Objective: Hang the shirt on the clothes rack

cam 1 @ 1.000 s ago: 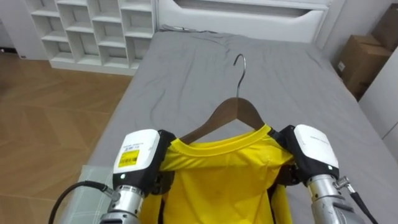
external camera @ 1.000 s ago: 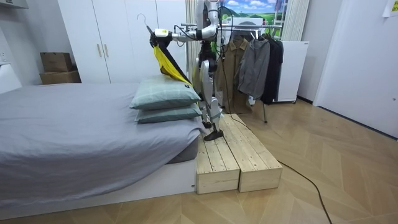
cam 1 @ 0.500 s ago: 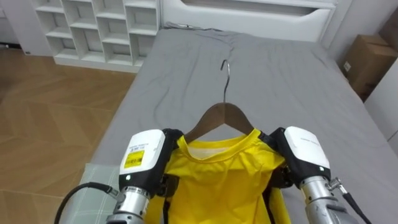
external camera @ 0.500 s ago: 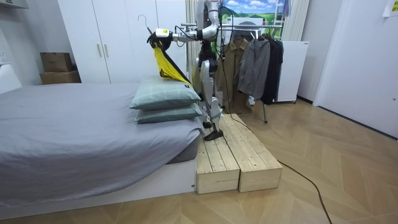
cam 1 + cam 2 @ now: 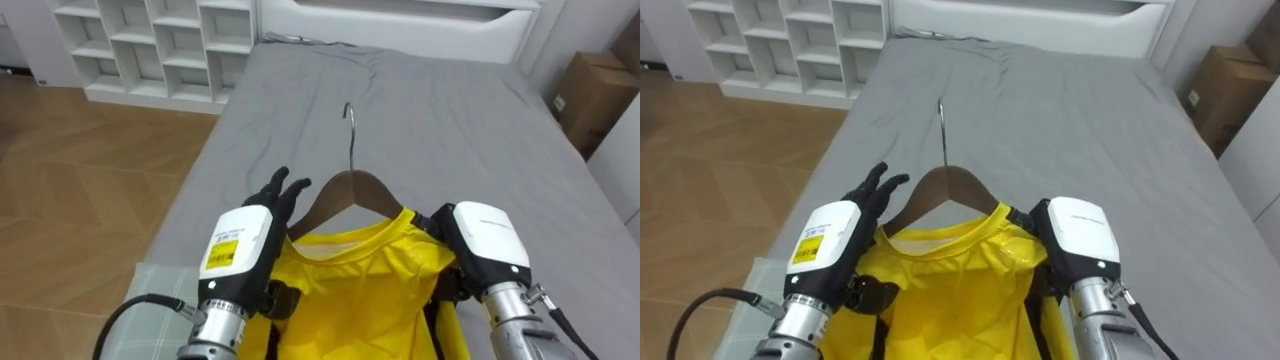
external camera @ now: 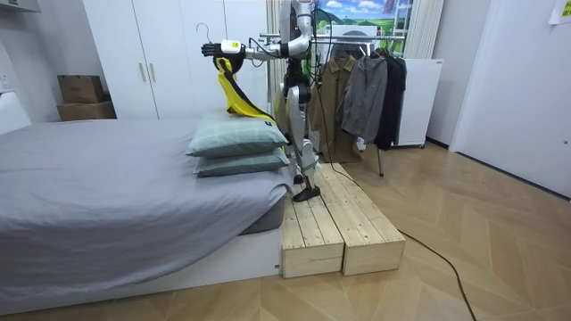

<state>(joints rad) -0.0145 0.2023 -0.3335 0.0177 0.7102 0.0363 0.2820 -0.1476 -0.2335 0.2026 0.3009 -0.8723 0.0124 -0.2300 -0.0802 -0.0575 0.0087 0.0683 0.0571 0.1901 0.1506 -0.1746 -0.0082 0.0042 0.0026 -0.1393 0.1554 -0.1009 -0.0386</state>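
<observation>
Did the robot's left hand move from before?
Yes. Its left hand has now opened its fingers, staying at the yellow shirt's shoulder beside the hanger.

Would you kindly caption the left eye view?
Yellow shirt on wooden hanger between left hand and right hand, above bed.
</observation>
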